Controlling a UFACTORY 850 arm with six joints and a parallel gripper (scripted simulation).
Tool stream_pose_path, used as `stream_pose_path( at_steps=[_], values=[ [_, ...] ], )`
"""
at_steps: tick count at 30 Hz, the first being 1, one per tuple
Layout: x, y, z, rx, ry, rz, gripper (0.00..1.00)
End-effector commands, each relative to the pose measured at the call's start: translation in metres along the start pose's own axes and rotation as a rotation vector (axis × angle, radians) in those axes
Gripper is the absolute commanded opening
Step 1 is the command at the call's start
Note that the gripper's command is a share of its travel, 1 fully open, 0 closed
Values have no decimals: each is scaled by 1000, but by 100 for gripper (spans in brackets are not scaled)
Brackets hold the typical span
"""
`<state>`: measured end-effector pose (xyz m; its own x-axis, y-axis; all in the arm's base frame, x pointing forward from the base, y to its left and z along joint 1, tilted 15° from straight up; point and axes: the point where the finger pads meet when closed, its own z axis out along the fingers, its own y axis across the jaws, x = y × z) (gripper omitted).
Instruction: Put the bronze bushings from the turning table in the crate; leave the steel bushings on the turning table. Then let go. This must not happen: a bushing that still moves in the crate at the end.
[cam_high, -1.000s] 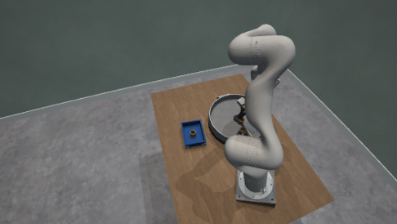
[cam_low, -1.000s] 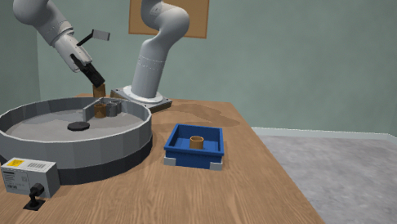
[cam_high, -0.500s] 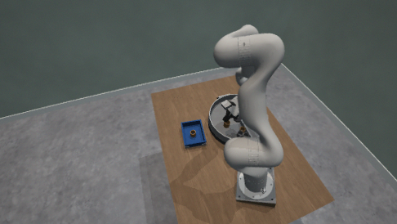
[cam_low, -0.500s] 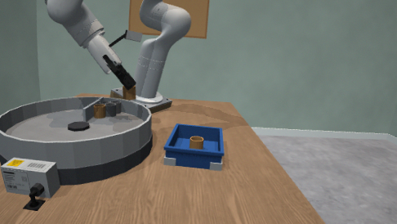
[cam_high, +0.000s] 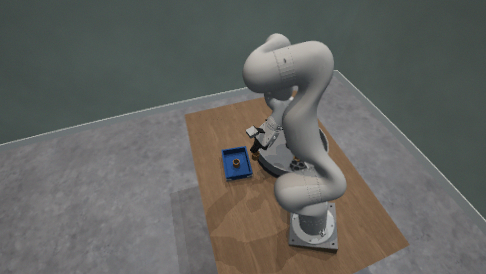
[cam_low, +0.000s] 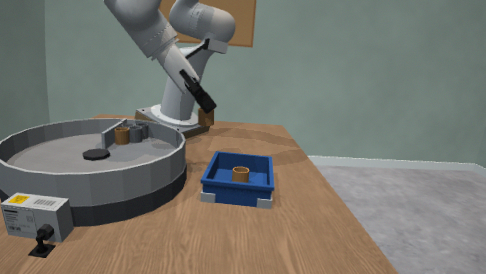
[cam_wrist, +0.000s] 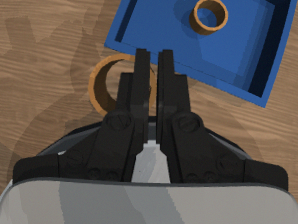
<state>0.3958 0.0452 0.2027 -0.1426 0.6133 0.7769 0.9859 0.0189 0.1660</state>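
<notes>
My gripper (cam_high: 254, 151) (cam_low: 210, 109) (cam_wrist: 153, 70) is shut on the wall of a bronze bushing (cam_high: 256, 156) (cam_low: 206, 118) (cam_wrist: 97, 85), held in the air between the turning table (cam_high: 274, 154) (cam_low: 100, 186) and the blue crate (cam_high: 239, 177) (cam_low: 235, 194) (cam_wrist: 225, 87). In the wrist view this bushing is just outside the crate's near rim. A bronze bushing (cam_high: 236, 162) (cam_low: 240, 176) (cam_wrist: 202, 28) stands inside the crate. Another bronze bushing (cam_low: 121, 136) stands on the turning table beside steel bushings (cam_low: 135, 134), which partly hide one another.
The turning table has a raised rim, an upright divider (cam_low: 113, 133) beside the bushings and a dark hub disc (cam_low: 96, 154). A grey labelled box (cam_low: 36, 218) stands by its outer wall. The arm's base plate (cam_high: 313, 245) is at the table's near end in the top view.
</notes>
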Motion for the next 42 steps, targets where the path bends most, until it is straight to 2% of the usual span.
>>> stream_pose_path(
  at_steps=[1, 5, 15, 33, 42],
  values=[
    [29, 15, 26, -3, -4, 0, 0],
    [50, 23, 43, -3, -4, 0, 0],
    [68, 31, 58, -3, -4, 0, 0],
    [68, 31, 60, -3, -4, 0, 0],
    [51, 31, 81, -3, -4, 0, 0]
  ],
)
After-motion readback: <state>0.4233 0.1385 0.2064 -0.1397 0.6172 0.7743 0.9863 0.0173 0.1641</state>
